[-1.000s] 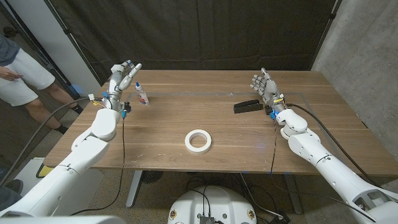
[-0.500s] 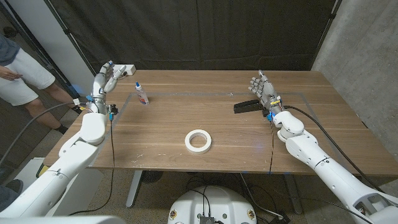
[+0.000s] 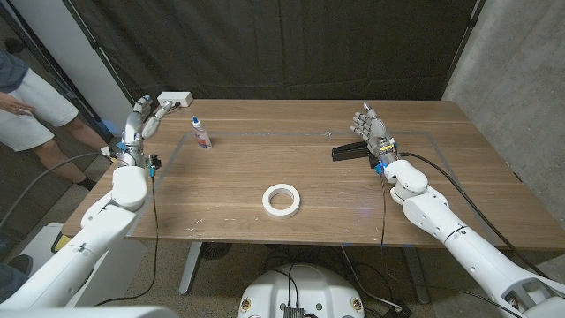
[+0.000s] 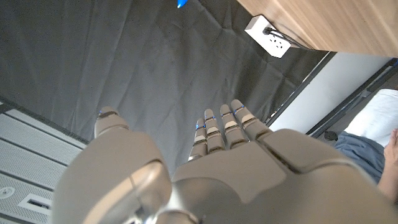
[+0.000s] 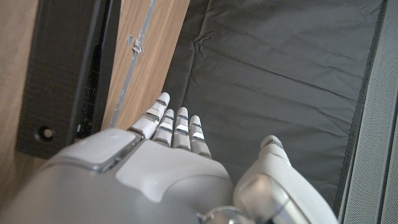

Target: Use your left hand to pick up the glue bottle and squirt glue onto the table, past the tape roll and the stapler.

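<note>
A small clear glue bottle (image 3: 202, 135) with a white cap stands upright at the table's far left. My left hand (image 3: 144, 118) is raised off the table's left edge, well left of the bottle, fingers spread and holding nothing; the left wrist view shows its palm (image 4: 205, 168) against the dark curtain. A white tape roll (image 3: 282, 200) lies flat near the table's middle front. The black stapler (image 3: 350, 150) lies at the far right, also seen in the right wrist view (image 5: 68, 74). My right hand (image 3: 372, 129) stands upright just right of the stapler, fingers apart, holding nothing.
A white power strip (image 3: 176, 99) sits at the table's far left corner, also in the left wrist view (image 4: 268, 36). A person (image 3: 26, 97) in white stands beyond the table's left side. A dark curtain hangs behind the table.
My left hand has swung left and outward, away from the glue bottle and past the table's left edge. The right hand has barely moved.
</note>
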{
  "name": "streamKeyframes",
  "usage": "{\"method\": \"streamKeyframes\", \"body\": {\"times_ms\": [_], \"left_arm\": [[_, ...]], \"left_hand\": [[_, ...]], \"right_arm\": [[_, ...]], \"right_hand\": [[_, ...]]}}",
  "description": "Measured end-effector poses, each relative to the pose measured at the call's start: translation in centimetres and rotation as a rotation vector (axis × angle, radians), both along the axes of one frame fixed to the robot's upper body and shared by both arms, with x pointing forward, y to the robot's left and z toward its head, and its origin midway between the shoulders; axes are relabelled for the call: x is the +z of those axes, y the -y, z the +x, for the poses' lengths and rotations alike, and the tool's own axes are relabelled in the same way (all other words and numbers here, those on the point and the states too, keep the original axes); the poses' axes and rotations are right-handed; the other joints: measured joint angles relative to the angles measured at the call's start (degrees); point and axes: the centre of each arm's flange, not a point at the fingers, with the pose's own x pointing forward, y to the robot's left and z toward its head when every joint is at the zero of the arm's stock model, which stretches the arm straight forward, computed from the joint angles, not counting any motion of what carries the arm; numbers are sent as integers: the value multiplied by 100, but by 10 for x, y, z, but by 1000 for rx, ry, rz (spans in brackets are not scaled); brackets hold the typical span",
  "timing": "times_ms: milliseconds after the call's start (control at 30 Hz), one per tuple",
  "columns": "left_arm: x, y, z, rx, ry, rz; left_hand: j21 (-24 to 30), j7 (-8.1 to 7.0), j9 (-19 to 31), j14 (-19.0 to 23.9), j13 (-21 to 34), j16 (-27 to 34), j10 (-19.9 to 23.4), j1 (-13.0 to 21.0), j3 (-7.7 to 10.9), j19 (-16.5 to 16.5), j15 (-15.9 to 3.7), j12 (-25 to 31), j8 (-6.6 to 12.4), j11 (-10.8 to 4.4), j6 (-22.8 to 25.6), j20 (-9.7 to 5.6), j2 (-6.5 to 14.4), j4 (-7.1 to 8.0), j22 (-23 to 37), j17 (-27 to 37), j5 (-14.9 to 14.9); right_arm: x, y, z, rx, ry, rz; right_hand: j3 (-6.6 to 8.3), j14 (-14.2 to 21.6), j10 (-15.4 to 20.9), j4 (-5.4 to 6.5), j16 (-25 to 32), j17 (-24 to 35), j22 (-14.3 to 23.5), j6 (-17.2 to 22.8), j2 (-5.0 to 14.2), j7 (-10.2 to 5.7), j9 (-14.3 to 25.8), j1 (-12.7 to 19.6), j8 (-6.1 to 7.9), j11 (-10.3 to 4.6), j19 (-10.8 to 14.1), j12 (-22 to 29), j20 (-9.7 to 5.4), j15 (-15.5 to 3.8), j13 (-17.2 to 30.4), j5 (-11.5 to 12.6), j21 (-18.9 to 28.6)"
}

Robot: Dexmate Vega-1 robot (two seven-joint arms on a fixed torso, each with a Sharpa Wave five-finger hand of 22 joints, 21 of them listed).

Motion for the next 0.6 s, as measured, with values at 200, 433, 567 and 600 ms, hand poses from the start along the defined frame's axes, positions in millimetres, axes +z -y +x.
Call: {"method": "streamKeyframes", "body": {"times_ms": [200, 433, 567, 600], "left_arm": [[-11, -5, 4, 35, -44, 4], [-24, -2, 3, 48, -82, 15], [-27, -3, 3, 64, -95, 18], [-27, -3, 4, 67, -97, 19]], "left_hand": [[0, 0, 0, 22, 0, 0, 8, 0, 0, 21, 16, 0, 0, -8, 0, 21, 0, 0, 0, 0, 0], [0, -22, 0, 49, 0, -35, 39, 39, 0, 52, -10, 0, 0, -39, 22, -10, 39, 1, -1, 0, 0], [0, -8, 0, 49, 0, -46, 71, 39, 0, 52, -10, 0, 0, -27, 52, -10, 39, 1, -1, 0, 0], [0, 0, -1, 49, 0, -46, 80, 39, 0, 52, -10, 0, 0, -21, 61, -10, 39, 1, -1, -1, 0]], "right_arm": [[-2, -2, 0, -8, -8, -3], [-3, -5, 0, -4, -13, -8], [-3, -6, 0, -2, -13, -10], [-3, -6, 0, -2, -13, -10]], "right_hand": [[-16, 25, 24, -16, 0, 0, 0, 0, 0, 0, 0, 0, 0, -23, 0, 0, 0, 11, 0, 0, 0], [-17, 26, 24, -16, 0, 0, 0, 0, 0, 0, 0, 0, 0, -23, 0, 0, 0, 10, 0, 0, 0], [-16, 29, 53, -16, 0, 0, 0, 0, 0, 0, 0, 0, 0, 6, 0, 0, 0, 8, 0, 0, 0], [-16, 28, 55, -16, 0, 0, 0, 0, 0, 0, 0, 0, 0, 7, 0, 0, 0, 8, 0, 0, 0]]}}
